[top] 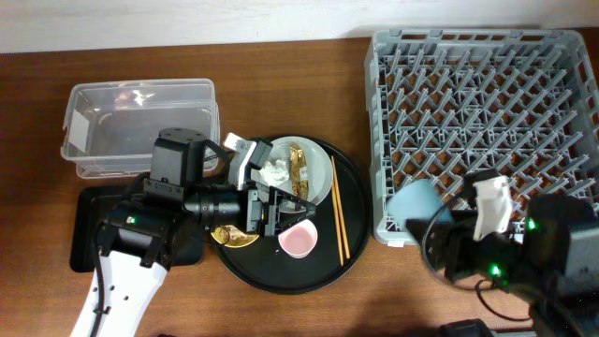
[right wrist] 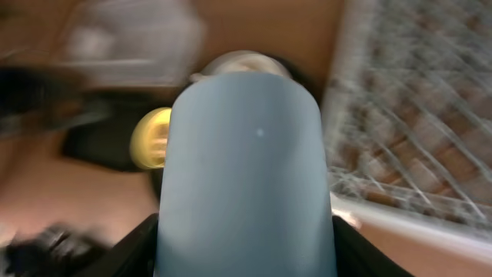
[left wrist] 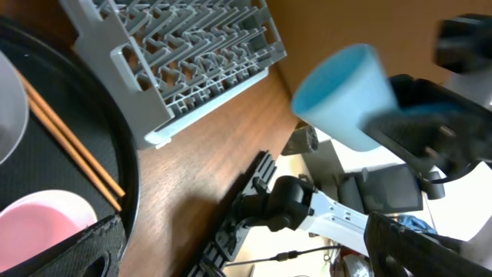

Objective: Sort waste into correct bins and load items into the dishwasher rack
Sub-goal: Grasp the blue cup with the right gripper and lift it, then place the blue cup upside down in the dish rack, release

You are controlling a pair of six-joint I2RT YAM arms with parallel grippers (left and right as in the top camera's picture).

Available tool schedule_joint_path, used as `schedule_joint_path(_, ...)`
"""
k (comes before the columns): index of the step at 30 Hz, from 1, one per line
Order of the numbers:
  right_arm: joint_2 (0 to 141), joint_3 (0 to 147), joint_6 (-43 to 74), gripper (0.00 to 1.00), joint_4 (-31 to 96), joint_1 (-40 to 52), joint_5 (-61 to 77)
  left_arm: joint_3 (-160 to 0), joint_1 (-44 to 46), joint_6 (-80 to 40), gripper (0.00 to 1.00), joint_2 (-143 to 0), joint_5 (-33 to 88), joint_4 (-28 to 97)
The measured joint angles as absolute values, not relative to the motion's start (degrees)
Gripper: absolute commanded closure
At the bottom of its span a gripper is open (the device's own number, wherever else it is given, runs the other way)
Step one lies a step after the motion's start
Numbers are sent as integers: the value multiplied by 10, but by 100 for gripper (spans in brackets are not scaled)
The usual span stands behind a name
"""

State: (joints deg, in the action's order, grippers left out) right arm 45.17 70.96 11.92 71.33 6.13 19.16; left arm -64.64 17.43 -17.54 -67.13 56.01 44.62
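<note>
My right fingers (top: 432, 227) clamped on the blue cup (top: 415, 203), lifted just beside the dishwasher rack (top: 393, 56) corner, my left fingers (top: 281, 213) above the round black tray (top: 351, 225) near the pink cup (top: 299, 240), spread wide open

Blue cup (top: 415, 201) (sideways) beside rack (top: 377, 112)

The tabletop (top: 281, 65) is smooth brown wood. The dishwasher rack (top: 487, 94) is matt grey plastic, the tub (top: 140, 86) clear, glossy plastic. The blue cup (top: 415, 204) looks smooth and matt; the chopsticks (top: 339, 215) are bare wood, the wrapper (top: 298, 167) shiny.
</note>
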Motion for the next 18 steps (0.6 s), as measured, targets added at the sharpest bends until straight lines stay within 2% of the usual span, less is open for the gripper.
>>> schedule_joint_path(3, 548, 711, 168, 60, 752, 41, 89, -646, 174, -175, 1, -671, 543, 459)
schedule_joint_path(9, 821, 711, 182, 59, 735, 36, 32, -647, 174, -164, 1, -672, 535, 502)
schedule_joint_path(13, 873, 713, 154, 55, 721, 25, 59, -647, 174, -160, 1, -671, 528, 507)
schedule_joint_path(15, 874, 713, 143, 64, 707, 25, 70, -647, 174, -160, 1, -671, 519, 508)
schedule_joint_path(18, 874, 713, 127, 64, 703, 25, 74, -647, 174, -160, 1, -671, 516, 508)
